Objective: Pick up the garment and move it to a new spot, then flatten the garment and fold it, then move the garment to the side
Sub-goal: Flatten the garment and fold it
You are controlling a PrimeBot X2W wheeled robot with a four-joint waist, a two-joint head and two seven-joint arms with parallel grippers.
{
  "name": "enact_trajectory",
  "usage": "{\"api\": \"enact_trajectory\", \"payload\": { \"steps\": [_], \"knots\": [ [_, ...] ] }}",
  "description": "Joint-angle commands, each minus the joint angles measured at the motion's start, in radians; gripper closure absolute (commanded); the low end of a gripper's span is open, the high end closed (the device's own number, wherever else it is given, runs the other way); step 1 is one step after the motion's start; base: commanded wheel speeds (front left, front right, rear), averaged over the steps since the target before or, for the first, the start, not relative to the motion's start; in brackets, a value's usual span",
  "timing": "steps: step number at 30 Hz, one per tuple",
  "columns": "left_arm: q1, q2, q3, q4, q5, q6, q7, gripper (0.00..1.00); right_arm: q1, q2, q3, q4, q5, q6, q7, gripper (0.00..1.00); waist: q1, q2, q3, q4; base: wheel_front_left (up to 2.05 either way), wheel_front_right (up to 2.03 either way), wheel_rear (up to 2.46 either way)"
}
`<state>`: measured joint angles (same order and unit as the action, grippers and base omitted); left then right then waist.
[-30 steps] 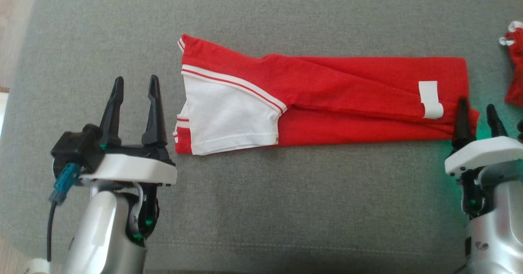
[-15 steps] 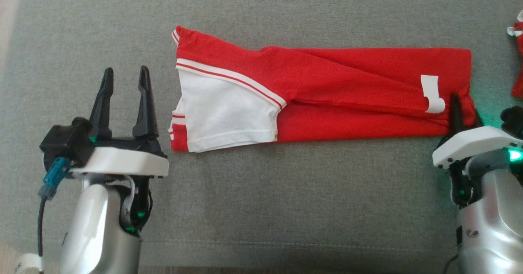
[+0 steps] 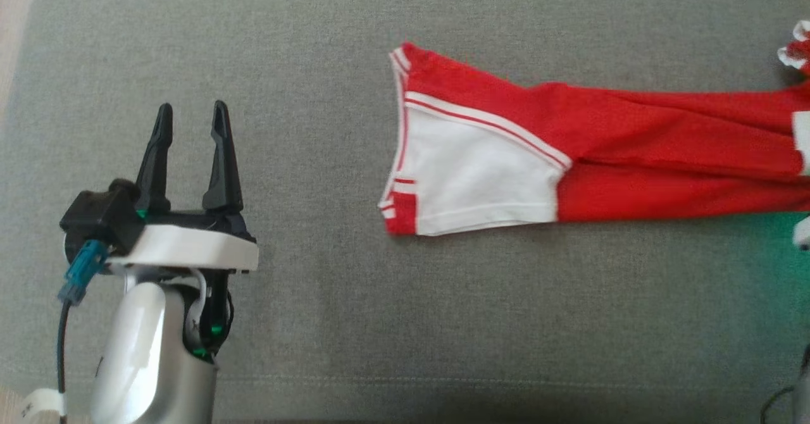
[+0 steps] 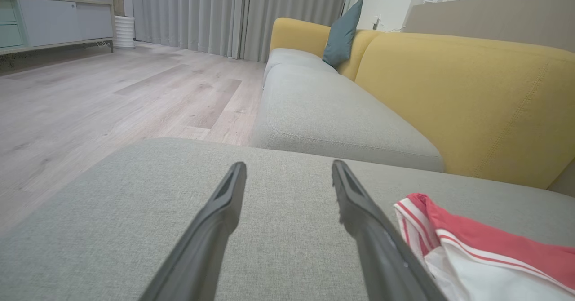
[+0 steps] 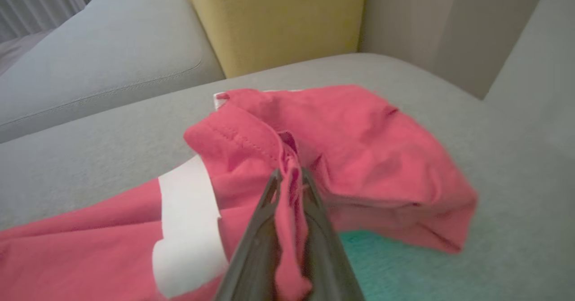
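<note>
Garment (image 3: 633,152) pinched between right fingers (image 5: 256,247), left fingers (image 3: 218,158) parted, pointing forward

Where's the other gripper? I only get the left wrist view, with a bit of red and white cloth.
Observer: The right gripper is shut on the garment's red edge, cloth bunched in its grip.
Operator: Is it all scrunched up?
Observer: No. The head view shows it lying long and narrow across the grey cushion, past that view's right edge.
Operator: Is my gripper touching it?
Observer: No. The left gripper stands open, bare cushion between it and the garment.
</note>
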<state>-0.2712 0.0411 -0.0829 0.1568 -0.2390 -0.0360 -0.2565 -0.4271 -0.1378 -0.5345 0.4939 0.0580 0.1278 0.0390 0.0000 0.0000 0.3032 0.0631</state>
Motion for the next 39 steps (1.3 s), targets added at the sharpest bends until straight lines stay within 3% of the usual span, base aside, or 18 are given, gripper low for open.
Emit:
{"api": "enact_trajectory", "payload": {
  "steps": [1, 6, 11, 18, 24, 31, 39],
  "knots": [
    [-0.019, 0.01, 0.037, -0.03, 0.002, -0.003, -0.005, 0.0, -0.051, -0.017, 0.002, -0.046, -0.015, 0.003, 0.004, 1.0, 0.0, 0.0, -0.006, 0.0, 0.0, 0.0, 0.0],
    [-0.012, 0.009, 0.026, -0.025, -0.012, 0.006, -0.005, 0.0, -0.064, 0.01, 0.011, -0.09, -0.025, 0.003, 0.024, 1.0, 0.0, 0.0, -0.027, 0.001, 0.0, 0.0, 0.0],
    [0.003, 0.009, 0.012, -0.019, -0.02, 0.013, -0.005, 0.0, -0.053, 0.055, 0.095, -0.167, 0.018, 0.003, 0.051, 1.0, 0.0, 0.0, -0.061, 0.007, 0.0, 0.0, 0.0],
    [0.028, 0.009, 0.011, -0.016, -0.026, 0.02, -0.005, 0.0, -0.002, 0.086, 0.311, -0.305, 0.164, 0.003, 0.124, 1.0, 0.0, 0.0, -0.109, 0.024, 0.0, 0.0, 0.0],
    [0.047, 0.009, 0.003, -0.012, -0.035, 0.025, -0.005, 0.0, 0.046, 0.087, 0.513, -0.332, 0.337, 0.003, 0.126, 1.0, 0.0, 0.0, -0.134, 0.042, 0.0, 0.0, 0.0],
    [0.059, 0.009, -0.016, -0.01, -0.047, 0.032, -0.005, 0.0, 0.048, 0.087, 0.741, -0.246, 0.475, 0.003, 0.038, 1.0, 0.0, 0.0, -0.145, 0.079, 0.0, 0.0, 0.0],
    [0.067, 0.009, -0.033, -0.004, -0.056, 0.034, -0.005, 0.0, -0.031, 0.087, 0.92, -0.017, 0.598, 0.003, -0.097, 1.0, 0.0, 0.0, -0.141, 0.128, 0.0, 0.0, 0.0]
  ]
}}
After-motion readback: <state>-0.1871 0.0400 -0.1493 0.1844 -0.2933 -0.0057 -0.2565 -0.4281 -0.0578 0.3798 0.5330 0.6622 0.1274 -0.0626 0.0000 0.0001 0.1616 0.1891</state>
